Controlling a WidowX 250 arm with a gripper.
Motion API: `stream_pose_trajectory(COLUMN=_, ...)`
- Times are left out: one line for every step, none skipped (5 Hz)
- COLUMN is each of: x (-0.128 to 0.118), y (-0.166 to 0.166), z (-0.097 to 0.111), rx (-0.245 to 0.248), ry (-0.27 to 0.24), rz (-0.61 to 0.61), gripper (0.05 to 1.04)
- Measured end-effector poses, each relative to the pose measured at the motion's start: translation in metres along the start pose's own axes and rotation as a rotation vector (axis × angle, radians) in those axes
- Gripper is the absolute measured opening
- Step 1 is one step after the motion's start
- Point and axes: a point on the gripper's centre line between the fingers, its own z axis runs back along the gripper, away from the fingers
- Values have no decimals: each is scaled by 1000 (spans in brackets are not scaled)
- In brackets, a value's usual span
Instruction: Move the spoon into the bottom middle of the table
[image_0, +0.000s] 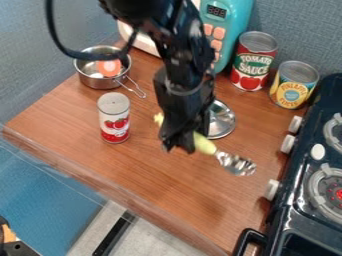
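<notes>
Because the black gripper (179, 145) hangs across the mid-handle of the spoon (204, 144), presumably for balance, the bowl stays clear; whether it is spread or pinching cannot be told. Just behind it, the spoon slants over mid-counter (160, 177), bowl towards the stove-side edge.

This is a toy kitchen set up in a corner. A stove (295, 167) with burners and white knobs, a teal microwave (234, 15) with orange buttons, a small metal pot (88, 81) and food cans (248, 82) show it, all around a wood-topped table (160, 182) against plain blue-grey walls (300, 35).
</notes>
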Motion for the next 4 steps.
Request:
stream_pose_trajectory(x=3, y=11, z=-13, rx=34, ry=-6, rz=16, gripper=392)
stream_pose_trajectory(x=9, y=19, z=-18, rx=39, ry=-24, rz=26, gripper=392)
stream_pose_trajectory(x=12, y=30, z=-24, rx=63, ry=-54, rz=21, gripper=392)
stream_pose_trajectory(x=12, y=33, z=-27, rx=80, ry=-54, rz=21, gripper=392)
